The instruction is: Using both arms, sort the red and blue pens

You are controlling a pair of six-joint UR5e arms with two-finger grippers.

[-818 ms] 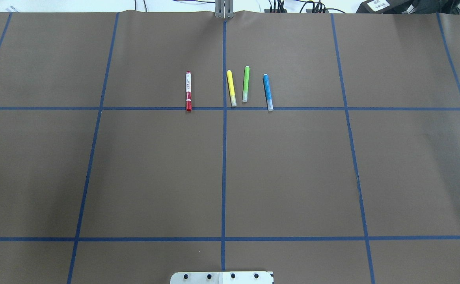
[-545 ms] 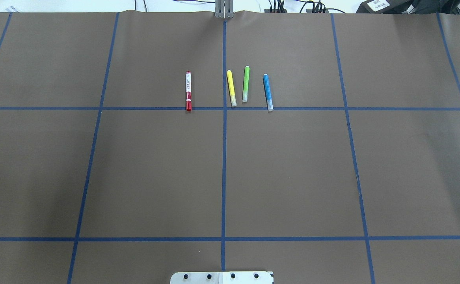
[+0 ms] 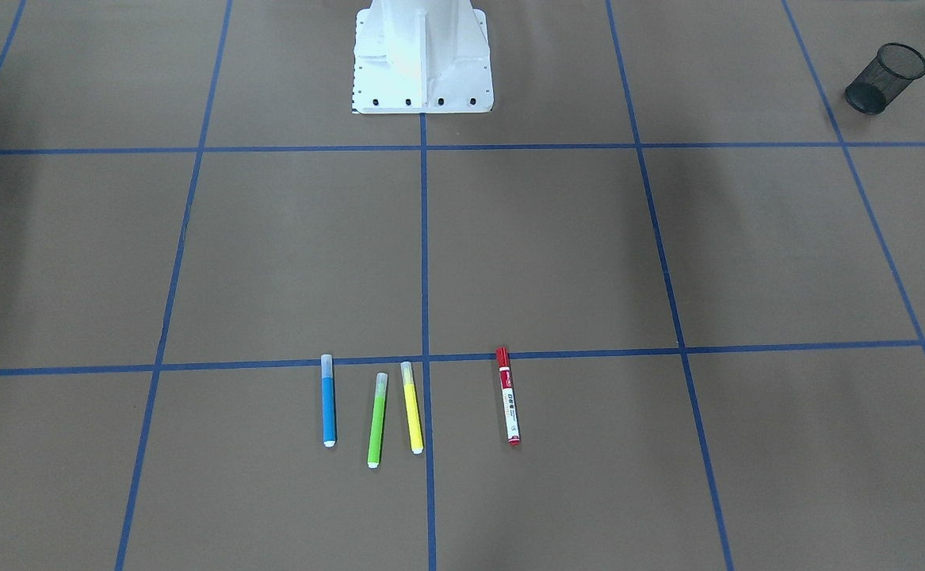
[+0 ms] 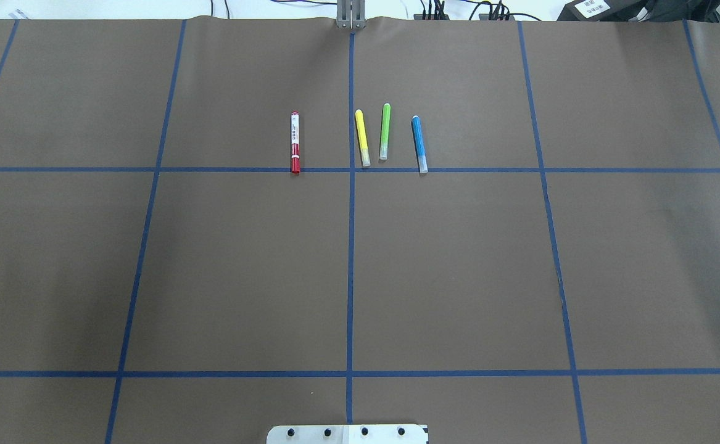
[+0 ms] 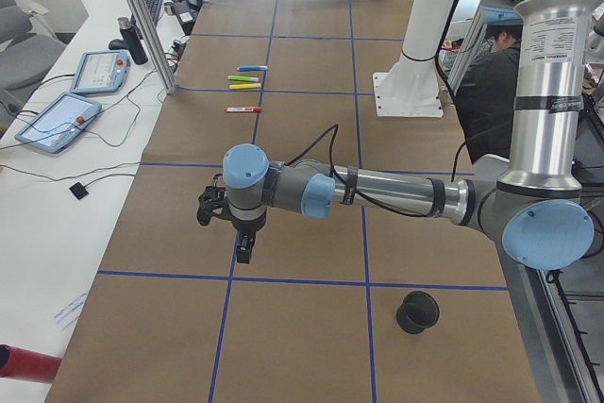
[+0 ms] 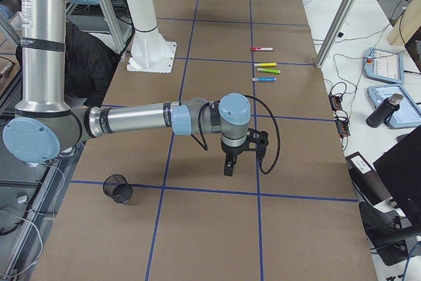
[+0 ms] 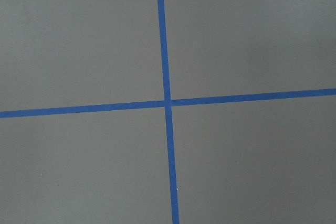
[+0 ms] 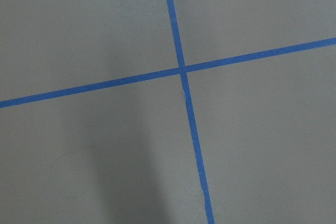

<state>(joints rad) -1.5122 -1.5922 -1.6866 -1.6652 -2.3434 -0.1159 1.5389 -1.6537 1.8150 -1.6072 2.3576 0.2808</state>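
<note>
Red marker (image 4: pixel 295 142) lies left of the centre tape line (image 4: pixel 351 259), blue marker (image 4: pixel 419 144) right of it; whether left gripper (image 5: pixel 226 231) or right gripper (image 6: pixel 243 157) is open cannot be told.

Surface: your frame is filled edge to edge by the worktop (image 7: pixel 79 35), a flat grey-brown covering with a plain matte finish.
Vertical tape: you've got a blue strip (image 7: pixel 162 35) running from the top edge to the bottom edge. It starts just left of centre and drifts slightly right on the way down.
Horizontal tape: a second blue strip (image 7: pixel 252 96) runs from the left edge to the right edge, with its right end a bit higher than its left.
Crossing: the two strips meet (image 7: pixel 167 103) near the middle of your frame and split the worktop into four panels.
Speck: there's a tiny pale fleck (image 7: pixel 177 188) low down, right at the vertical strip's right edge.
</note>
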